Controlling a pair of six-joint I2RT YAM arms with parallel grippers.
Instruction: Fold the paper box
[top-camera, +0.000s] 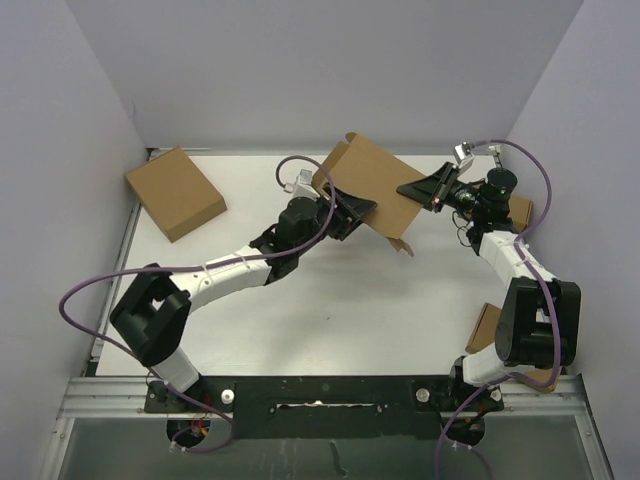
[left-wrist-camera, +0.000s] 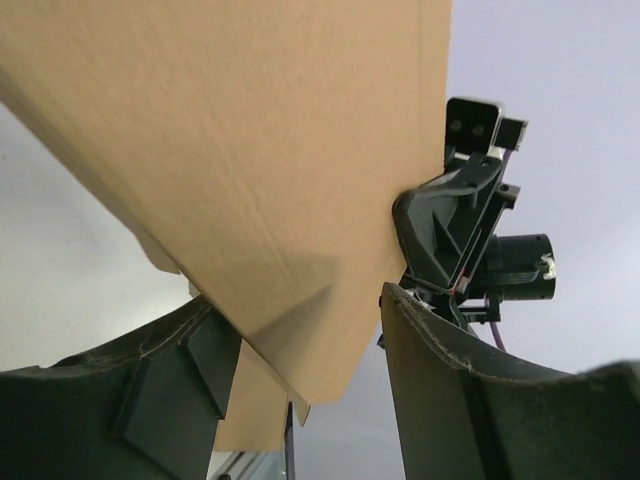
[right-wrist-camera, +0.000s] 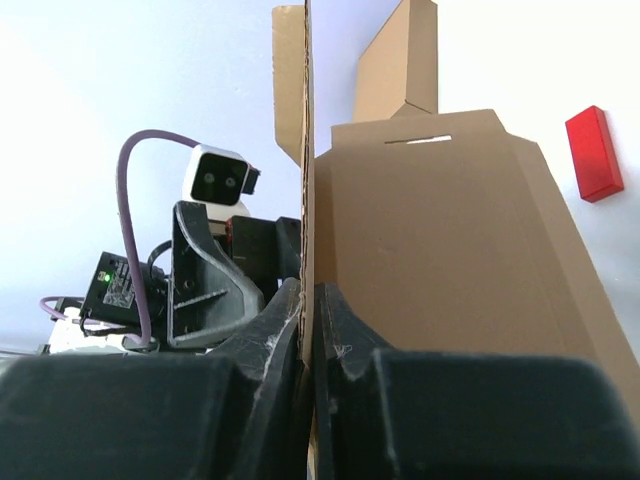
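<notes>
The paper box (top-camera: 372, 180), light, probably stiff across its panels but floppy at the creases, is aloft; the right hand (right-wrist-camera: 308, 305) pinches one thin wall of it edge-on; the left hand (top-camera: 352, 212) stands spread around a lower corner, and would best close near a fold.

top: overhead, far, facing down | wrists: close-up | shared: paper box (top-camera: 375, 185)

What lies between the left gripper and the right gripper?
Only the paper box, its edge pinched in the right gripper, the left gripper at its other side: top view.
</notes>
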